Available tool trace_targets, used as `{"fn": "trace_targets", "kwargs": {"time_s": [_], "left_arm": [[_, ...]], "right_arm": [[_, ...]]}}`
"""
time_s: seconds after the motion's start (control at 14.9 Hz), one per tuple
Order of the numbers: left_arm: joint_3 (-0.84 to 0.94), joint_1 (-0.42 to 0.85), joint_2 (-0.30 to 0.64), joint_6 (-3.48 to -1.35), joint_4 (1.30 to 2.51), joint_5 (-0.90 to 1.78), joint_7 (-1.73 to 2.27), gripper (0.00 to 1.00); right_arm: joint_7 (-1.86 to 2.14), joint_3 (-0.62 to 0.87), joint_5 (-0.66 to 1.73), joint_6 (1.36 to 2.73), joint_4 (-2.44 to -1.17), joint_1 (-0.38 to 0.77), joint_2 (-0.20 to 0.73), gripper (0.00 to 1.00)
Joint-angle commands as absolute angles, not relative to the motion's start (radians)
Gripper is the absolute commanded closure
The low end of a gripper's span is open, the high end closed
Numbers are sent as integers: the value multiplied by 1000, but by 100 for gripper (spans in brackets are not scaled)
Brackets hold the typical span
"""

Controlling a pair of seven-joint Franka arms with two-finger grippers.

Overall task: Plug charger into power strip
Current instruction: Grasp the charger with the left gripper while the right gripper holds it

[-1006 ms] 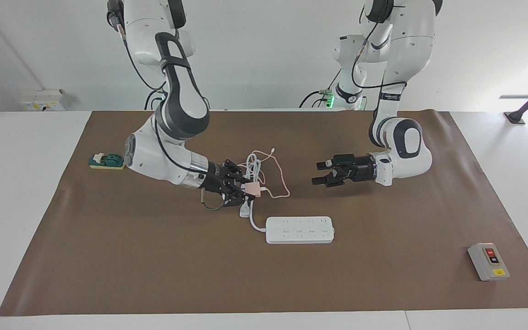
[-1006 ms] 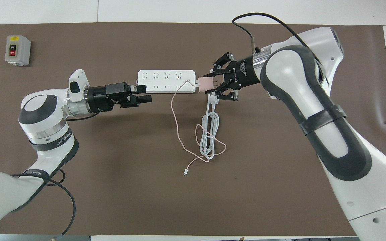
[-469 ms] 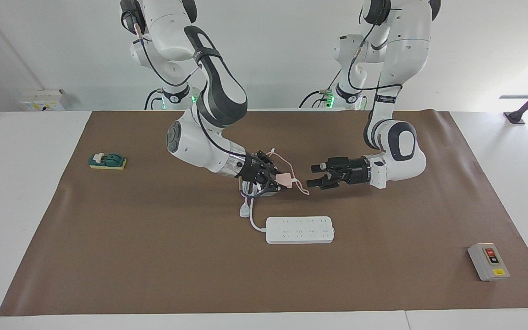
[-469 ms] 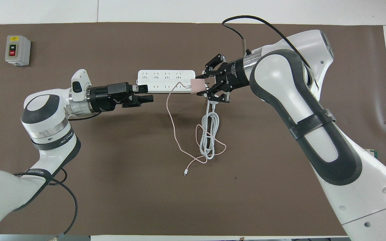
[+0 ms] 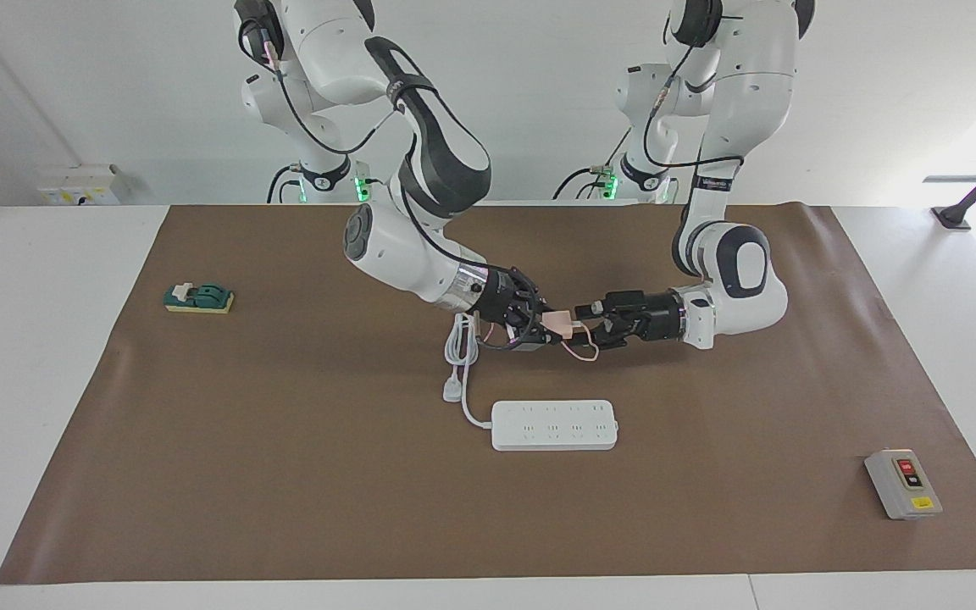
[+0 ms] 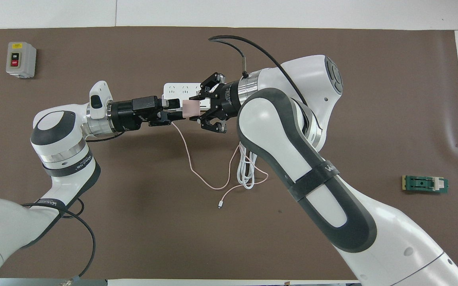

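My right gripper (image 5: 549, 325) (image 6: 198, 109) is shut on the pale pink charger (image 5: 557, 321) (image 6: 191, 108) and holds it in the air over the mat, above the power strip's edge nearer the robots. My left gripper (image 5: 585, 327) (image 6: 175, 110) is open, level with it, its fingertips right at the charger's free end; contact cannot be told. The thin pink cable (image 6: 189, 159) hangs from the charger down to the mat. The white power strip (image 5: 554, 425) (image 6: 173, 89) lies flat on the mat, mostly hidden under both grippers in the overhead view.
The strip's white plug (image 5: 452, 390) and coiled cord (image 6: 247, 174) lie on the brown mat (image 5: 285, 474) under the right arm. A grey button box (image 5: 903, 483) (image 6: 21, 59) sits at the left arm's end, a green block (image 5: 198, 297) (image 6: 425, 184) at the right arm's end.
My right arm has carried the charger up and across toward the left gripper, dragging the pink cable along. The left gripper has edged slightly toward it and stays open.
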State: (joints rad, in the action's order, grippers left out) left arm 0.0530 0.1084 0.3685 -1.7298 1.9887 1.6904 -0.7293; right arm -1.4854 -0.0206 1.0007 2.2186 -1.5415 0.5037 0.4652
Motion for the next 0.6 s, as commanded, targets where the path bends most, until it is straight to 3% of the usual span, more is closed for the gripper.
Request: {"fn": "trace_targets", "kwargs": {"time_s": [0.0, 0.54], "left_arm": [[46, 120, 382, -1736, 1970, 1709, -732, 0], [44, 118, 383, -1733, 1965, 1706, -735, 2]], "right_arm": [[-1499, -25, 1017, 2232, -1519, 528, 483, 100], [-1500, -23, 1017, 2249, -1523, 531, 483, 100]]}}
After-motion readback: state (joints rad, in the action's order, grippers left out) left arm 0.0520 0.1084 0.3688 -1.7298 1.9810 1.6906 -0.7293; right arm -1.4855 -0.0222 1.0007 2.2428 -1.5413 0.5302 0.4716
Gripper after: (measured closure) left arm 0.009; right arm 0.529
